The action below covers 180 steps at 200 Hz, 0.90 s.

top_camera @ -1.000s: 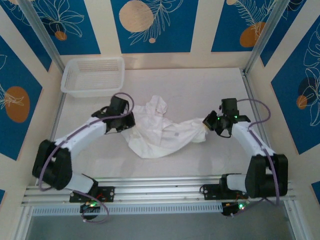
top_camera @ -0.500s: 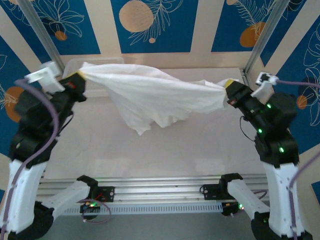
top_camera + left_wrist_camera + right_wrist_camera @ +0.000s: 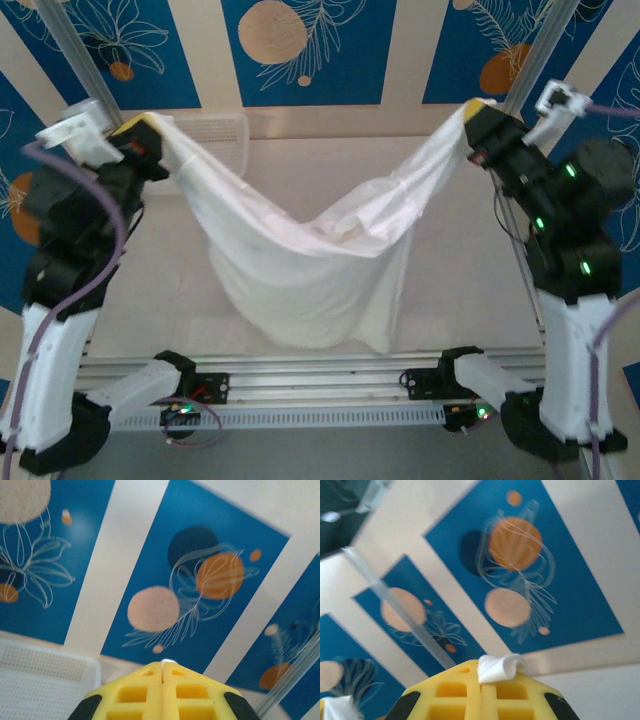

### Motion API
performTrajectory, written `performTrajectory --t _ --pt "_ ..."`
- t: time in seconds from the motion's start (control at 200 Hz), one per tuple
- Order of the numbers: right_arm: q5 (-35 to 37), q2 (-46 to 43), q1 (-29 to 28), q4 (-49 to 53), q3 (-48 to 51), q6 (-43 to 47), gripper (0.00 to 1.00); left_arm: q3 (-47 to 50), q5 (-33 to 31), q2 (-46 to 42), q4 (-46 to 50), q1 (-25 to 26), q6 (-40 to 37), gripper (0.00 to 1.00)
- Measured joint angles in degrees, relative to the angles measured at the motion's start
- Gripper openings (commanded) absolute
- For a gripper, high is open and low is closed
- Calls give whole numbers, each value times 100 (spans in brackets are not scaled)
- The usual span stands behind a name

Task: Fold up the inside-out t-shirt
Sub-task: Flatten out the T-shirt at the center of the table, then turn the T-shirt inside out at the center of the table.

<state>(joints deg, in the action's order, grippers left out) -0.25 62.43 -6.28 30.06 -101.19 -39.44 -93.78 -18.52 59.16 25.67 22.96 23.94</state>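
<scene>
One t-shirt [image 3: 300, 285], one basket [image 3: 218, 126]

No readable text — no labels, numbers.

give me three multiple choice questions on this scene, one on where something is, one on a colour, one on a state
1. Where is the mesh basket?
A) at the far-left corner of the table
B) between the arm bases
C) at the near-right corner

2. What colour are the fingers of the left gripper?
A) red
B) yellow
C) green

3. How is the t-shirt?
A) spread flat
B) piled in the basket
C) hanging between the left gripper and the right gripper, sagging in the middle

Key:
1 A, the top view shows it at the back left, partly behind the t-shirt.
2 B, the left wrist view shows yellow fingers pressed together.
3 C, each raised gripper is shut on one end of the t-shirt.
</scene>
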Motion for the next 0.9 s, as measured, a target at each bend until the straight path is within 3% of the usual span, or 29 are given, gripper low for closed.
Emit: performTrajectory --t 0.135,0.19,0.25,0.35,0.395,0.53,0.67,0.77,0.9 --pt "310 1307 291 256 -127 -507 0 90 -162 977 -107 -28 -105 0" --pt "431 1777 374 391 -129 -824 13 76 -195 1460 -122 -87 -129 0" --pt "619 2197 409 573 -192 -1128 17 -15 -205 2028 -136 -186 -142 0" --pt "938 2938 479 1115 -929 -1637 40 -238 -114 2931 -212 -393 -133 39" --pt "1082 3209 505 1217 -1390 -1703 49 -302 -42 3220 -291 -479 -103 52" --pt "1209 3906 623 1412 -3049 -1749 54 -776 208 3755 -278 -673 -17 57" --pt "643 4048 643 1589 -3998 -1344 55 -929 730 3423 -361 -719 -81 58" --pt "-31 3449 361 1624 -3300 -649 55 -525 1510 2712 -422 -688 -192 62" --pt "-463 1692 -634 1307 -472 175 56 444 2402 1626 -341 -289 -485 68"
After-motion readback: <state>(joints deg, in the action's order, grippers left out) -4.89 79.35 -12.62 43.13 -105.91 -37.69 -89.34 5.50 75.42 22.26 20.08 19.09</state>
